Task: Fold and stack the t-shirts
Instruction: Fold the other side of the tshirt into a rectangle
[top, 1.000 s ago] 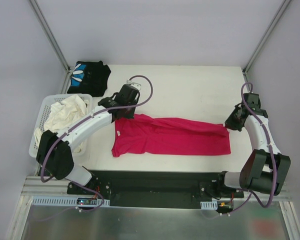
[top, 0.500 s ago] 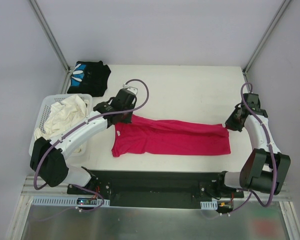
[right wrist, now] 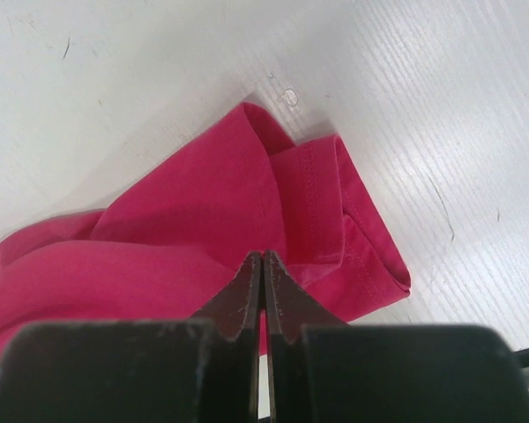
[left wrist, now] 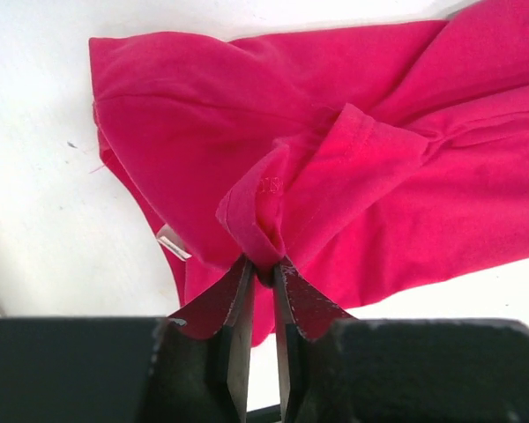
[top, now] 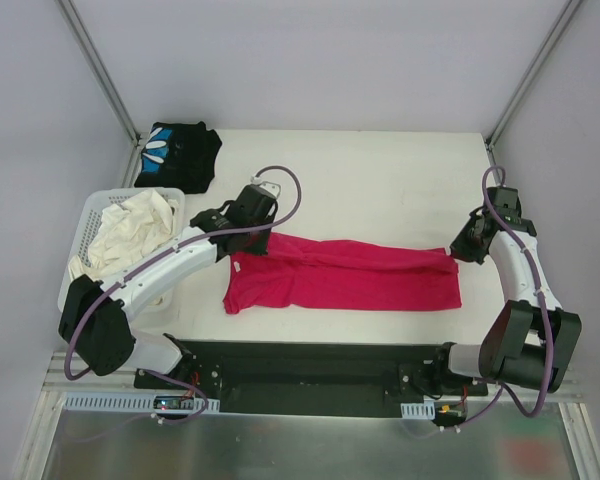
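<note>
Roughly midway by my read. The black t-shirt (top: 178,155) with the blue-and-white print sits bunched into a compact bundle at the upper left corner of the table (top: 380,180). It looks already folded, though you can't check how neatly from here. The magenta-red t-shirt (top: 350,280) lies in the middle of the top view as a long band running left to right, so it looks folded lengthwise only. That leaves the crosswise folds and then stacking it with the black one, which is well apart from it. Your left gripper (left wrist: 263,269) is at the band's upper left end, jaws just a sliver apart with a bunched fold of magenta cloth, sleeve hem by the look of it, caught between the tips. Your right gripper (right wrist: 262,257) is at the band's upper right corner, jaws pressed fully together, tips on the cloth just inside the stitched hem. The straight upper edge between the two grippers suggests a layer is pinched there, but the wrist view doesn't show it cleanly. The cloth is thin and limp, wrinkled at the left end and rolled over at the right hem. The white lattice basket (top: 80,240) at left holds white cloth (top: 130,225), and you can't tell whether those are shirts.
</note>
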`<action>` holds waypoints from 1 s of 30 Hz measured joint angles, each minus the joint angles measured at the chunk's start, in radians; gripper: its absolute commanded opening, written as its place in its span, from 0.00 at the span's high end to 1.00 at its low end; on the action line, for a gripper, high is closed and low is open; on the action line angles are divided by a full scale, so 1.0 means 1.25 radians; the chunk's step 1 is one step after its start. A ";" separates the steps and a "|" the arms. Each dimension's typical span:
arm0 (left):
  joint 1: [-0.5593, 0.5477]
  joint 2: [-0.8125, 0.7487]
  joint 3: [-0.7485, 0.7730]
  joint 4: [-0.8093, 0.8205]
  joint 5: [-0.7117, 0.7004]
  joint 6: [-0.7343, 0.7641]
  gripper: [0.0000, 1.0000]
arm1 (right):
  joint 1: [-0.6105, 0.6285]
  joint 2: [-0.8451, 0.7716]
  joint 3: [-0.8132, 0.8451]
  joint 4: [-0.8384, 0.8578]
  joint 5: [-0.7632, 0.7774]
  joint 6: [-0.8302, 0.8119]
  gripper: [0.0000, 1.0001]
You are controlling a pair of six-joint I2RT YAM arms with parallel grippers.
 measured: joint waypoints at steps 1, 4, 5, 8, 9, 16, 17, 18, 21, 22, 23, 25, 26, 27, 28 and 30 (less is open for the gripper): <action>-0.002 0.001 0.000 0.000 0.001 -0.004 0.87 | 0.000 0.000 0.000 -0.001 -0.002 0.000 0.99; -0.010 0.004 0.000 -0.001 0.004 -0.011 0.79 | 0.000 0.000 0.000 -0.002 -0.006 0.000 0.99; -0.012 0.005 0.000 -0.001 0.005 -0.012 0.77 | 0.000 0.000 0.000 -0.002 -0.006 0.000 0.99; -0.018 0.008 0.000 -0.001 0.007 -0.016 0.66 | 0.000 -0.002 0.000 -0.002 -0.007 0.000 0.99; -0.018 0.009 0.000 -0.001 0.007 -0.018 0.61 | 0.000 -0.002 0.000 -0.002 -0.007 0.000 0.99; -0.023 0.007 -0.017 -0.002 0.006 -0.032 0.45 | 0.000 -0.003 0.000 -0.002 -0.008 0.000 0.99; -0.023 0.006 -0.021 -0.002 0.006 -0.033 0.45 | 0.000 -0.003 0.000 -0.002 -0.008 0.000 0.99; -0.025 0.005 -0.023 -0.003 0.005 -0.034 0.45 | 0.000 -0.003 0.000 -0.002 -0.008 0.000 0.99; -0.033 0.002 -0.024 -0.003 0.000 -0.036 0.45 | 0.000 -0.003 0.000 -0.002 -0.008 0.000 0.99; -0.033 0.003 -0.024 -0.003 -0.002 -0.036 0.45 | 0.000 -0.003 -0.001 -0.001 -0.008 0.000 0.99; -0.033 0.004 -0.024 -0.003 -0.005 -0.036 0.45 | 0.000 -0.003 -0.003 0.000 -0.008 0.000 0.99; -0.033 0.015 -0.017 -0.005 -0.021 -0.031 0.46 | 0.000 -0.003 -0.009 0.003 -0.007 0.000 0.99; -0.033 0.025 -0.008 -0.007 -0.027 -0.029 0.46 | 0.000 -0.003 -0.013 0.004 -0.007 0.000 0.99; -0.033 0.037 0.003 -0.008 -0.035 -0.026 0.46 | 0.000 -0.003 -0.016 0.004 -0.007 0.000 0.99; -0.033 0.048 0.013 -0.007 -0.044 -0.024 0.46 | 0.000 -0.003 -0.021 0.005 -0.007 0.000 0.99; -0.033 0.067 0.038 -0.007 -0.051 -0.020 0.46 | 0.000 -0.003 -0.029 0.004 -0.001 0.000 0.96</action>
